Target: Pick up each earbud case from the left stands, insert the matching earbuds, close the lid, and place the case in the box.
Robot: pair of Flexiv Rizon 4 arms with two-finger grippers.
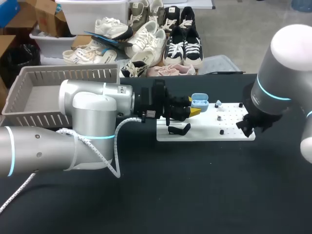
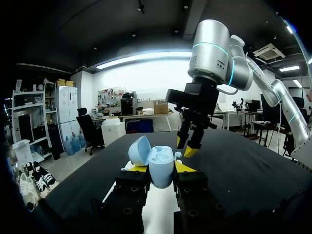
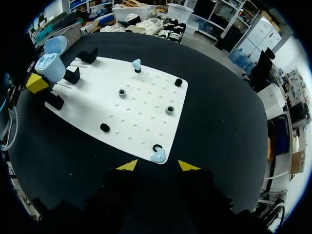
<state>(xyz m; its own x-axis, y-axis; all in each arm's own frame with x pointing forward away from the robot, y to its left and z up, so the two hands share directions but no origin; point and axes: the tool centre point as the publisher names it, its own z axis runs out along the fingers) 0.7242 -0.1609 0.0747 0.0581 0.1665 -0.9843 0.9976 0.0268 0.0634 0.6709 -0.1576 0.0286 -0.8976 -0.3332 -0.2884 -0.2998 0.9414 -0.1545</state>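
My left gripper (image 1: 195, 110) (image 2: 161, 169) is shut on a light blue earbud case (image 1: 200, 102) (image 2: 160, 165), held upright over the left end of the white board (image 1: 204, 132) with its lid open. The case (image 3: 49, 66) also shows in the right wrist view. My right gripper (image 1: 246, 125) (image 3: 157, 166) hangs over the board's right edge, open. A pale blue earbud (image 3: 157, 156) sits on a black peg just ahead of its yellow tips, touching neither. A second earbud (image 1: 218, 103) (image 3: 137, 63) stands on a peg at the far side. In the left wrist view the right gripper (image 2: 189, 145) hangs beyond the case.
Black case stands (image 1: 179, 129) (image 3: 73, 75) sit on the board's left end, and several empty black pegs (image 3: 169, 110) dot the board (image 3: 141, 112). A grey slatted box (image 1: 39, 97) stands at the table's back left. Black tabletop surrounds the board.
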